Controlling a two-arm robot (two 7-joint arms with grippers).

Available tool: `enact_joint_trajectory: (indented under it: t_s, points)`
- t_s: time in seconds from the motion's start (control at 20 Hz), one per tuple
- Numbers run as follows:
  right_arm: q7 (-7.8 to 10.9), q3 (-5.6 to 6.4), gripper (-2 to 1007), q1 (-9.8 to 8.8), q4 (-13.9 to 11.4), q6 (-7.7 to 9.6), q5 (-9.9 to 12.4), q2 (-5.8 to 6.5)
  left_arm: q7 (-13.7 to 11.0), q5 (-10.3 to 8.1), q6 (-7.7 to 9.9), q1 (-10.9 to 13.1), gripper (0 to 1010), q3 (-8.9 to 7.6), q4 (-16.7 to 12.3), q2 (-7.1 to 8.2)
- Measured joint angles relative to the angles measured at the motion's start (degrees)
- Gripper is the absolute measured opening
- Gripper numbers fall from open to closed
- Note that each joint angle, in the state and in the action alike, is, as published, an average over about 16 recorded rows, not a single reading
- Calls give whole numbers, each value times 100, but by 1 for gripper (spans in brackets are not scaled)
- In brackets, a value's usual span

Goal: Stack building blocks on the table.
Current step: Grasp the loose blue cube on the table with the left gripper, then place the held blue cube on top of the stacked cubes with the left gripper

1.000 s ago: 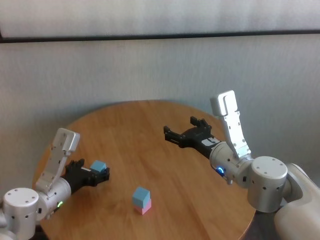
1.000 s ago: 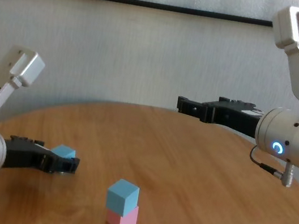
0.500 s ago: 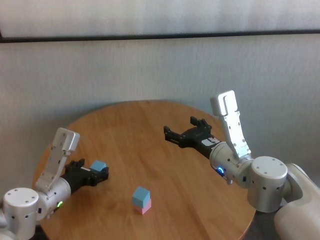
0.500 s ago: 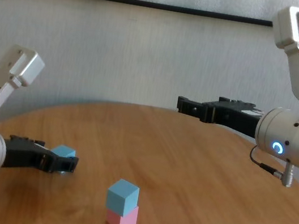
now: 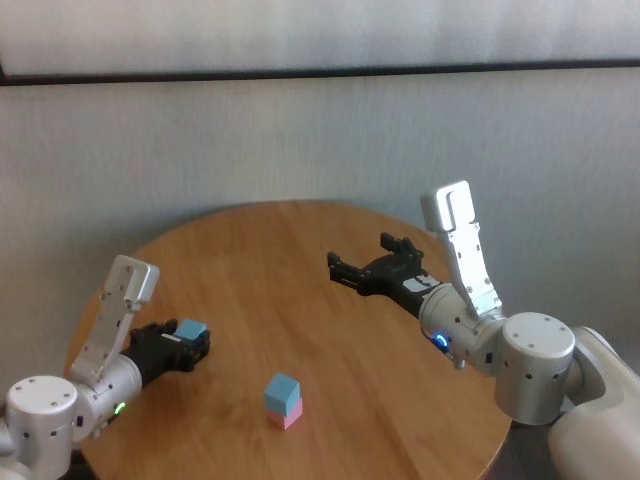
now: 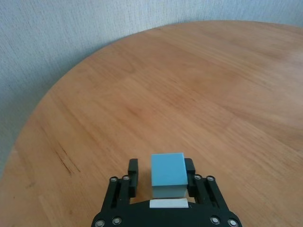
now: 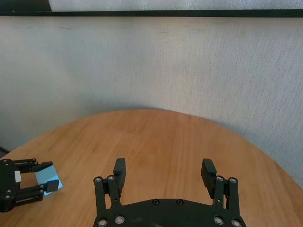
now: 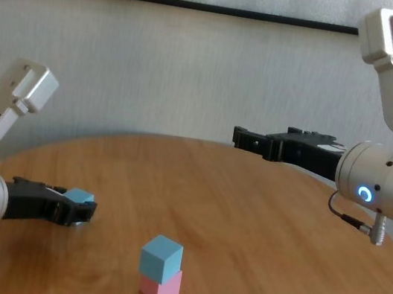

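Change since earlier frames: left gripper (image 5: 190, 345) fingers (image 6: 133, 168) narrowed from a wide spread around the loose blue block (image 5: 190, 331); wrist still in place; right arm and the small stack unmoved.

Left fingers: closing on either side of the loose blue block in the left wrist view, not yet clenched on it, block seated square between the tips.

Loose blue block: on the left side of the counter (image 5: 300, 300), well in from the edge, resting on the surface.

Stack: stacked blue block (image 5: 282, 392) flush on the pink block (image 5: 289, 417), near 6 o'clock on the counter, well apart from the left gripper.

Step in hand, by judgement: securing the third block before carrying it to the stack.

Doing it well: hold the squeeze firm before lifting; rise straight up first, clear of the stack's top; travel toward 6 o'clock with the block level; come down square over the stacked blue block with edges aligned; release only once faces meet, since a nudge could topple the pair.

Left arm pose: forearm low and nearly level over the counter, reaching in from 8 o'clock, wrist link angled upward behind it.

Right gripper (image 5: 365, 262): hovering high over the far side near 1 o'clock, fingers spread wide and empty, idle.
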Motion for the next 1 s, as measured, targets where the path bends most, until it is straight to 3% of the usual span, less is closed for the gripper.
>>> enact_joint_trajectory:
  t_s: [0.3,0.55,0.8,1.0]
  points:
    - [0,0,1005,0,0,0,0,0,-8,-4,-2,11,492,-2,-24,3]
    - [0,0,1005,0,0,0,0,0,-75,-17,17,63,416,5,-143,49]
    - [0,0,1005,0,0,0,0,0,-174,-53,64,200,396,12,-449,171]
    - [0,0,1005,0,0,0,0,0,-273,-116,118,393,396,0,-853,325]
